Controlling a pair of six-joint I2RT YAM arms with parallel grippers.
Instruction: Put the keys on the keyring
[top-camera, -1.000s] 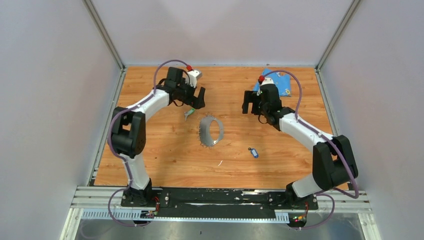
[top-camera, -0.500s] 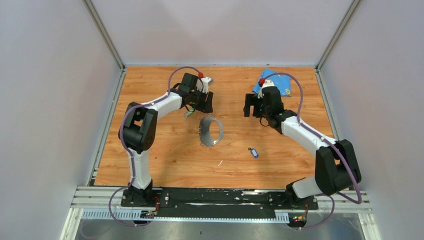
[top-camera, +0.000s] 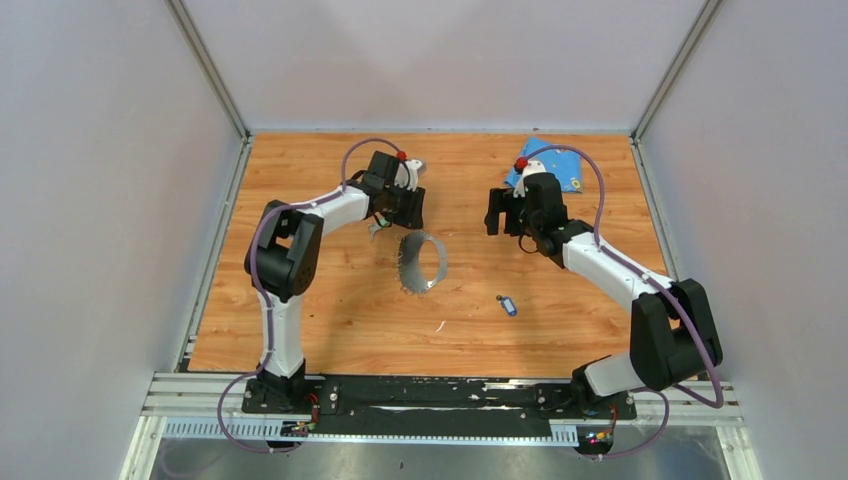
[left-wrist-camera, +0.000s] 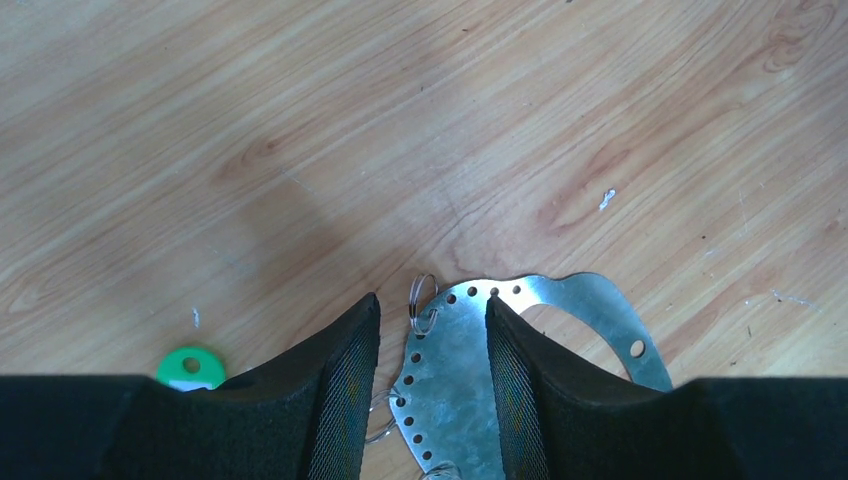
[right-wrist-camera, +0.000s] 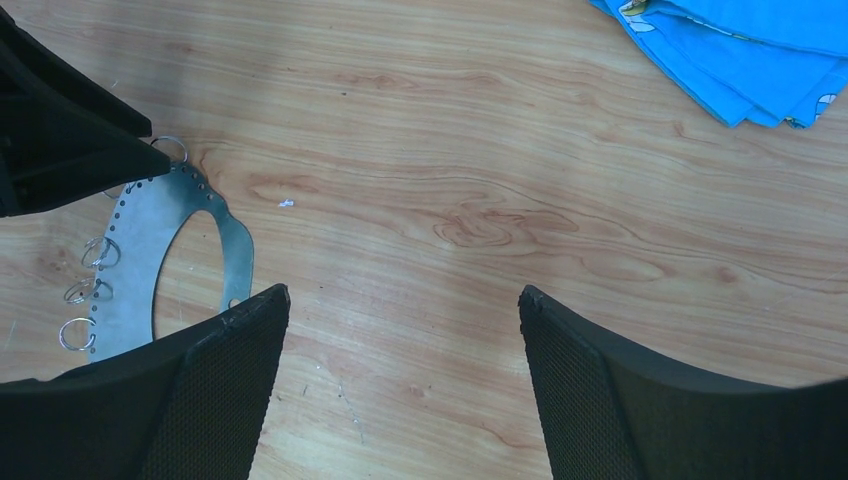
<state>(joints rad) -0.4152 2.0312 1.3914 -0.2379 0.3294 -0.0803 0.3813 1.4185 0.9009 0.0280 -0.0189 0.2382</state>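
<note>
The keyring (top-camera: 422, 262), a grey metal band with a row of holes and small wire rings, stands on the wood near the middle. My left gripper (top-camera: 402, 208) is at its far end. In the left wrist view my left gripper (left-wrist-camera: 431, 300) straddles the keyring (left-wrist-camera: 455, 385), half closed. The right finger (left-wrist-camera: 512, 390) lies against the metal, while a gap shows at the left finger (left-wrist-camera: 335, 400). The green key (left-wrist-camera: 190, 368) lies just left of it. The blue key (top-camera: 508, 305) lies to the right of the keyring. My right gripper (top-camera: 505, 215) hangs open over bare wood, holding nothing.
A folded light-blue cloth (top-camera: 558, 166) lies at the back right, also seen as the cloth (right-wrist-camera: 740, 50) in the right wrist view. A small white scrap (top-camera: 438, 325) lies in front of the keyring. Metal frame rails edge the table.
My left gripper has moved right and down onto the far end of the keyring, and its jaws have narrowed around the band. The right gripper has barely shifted.
</note>
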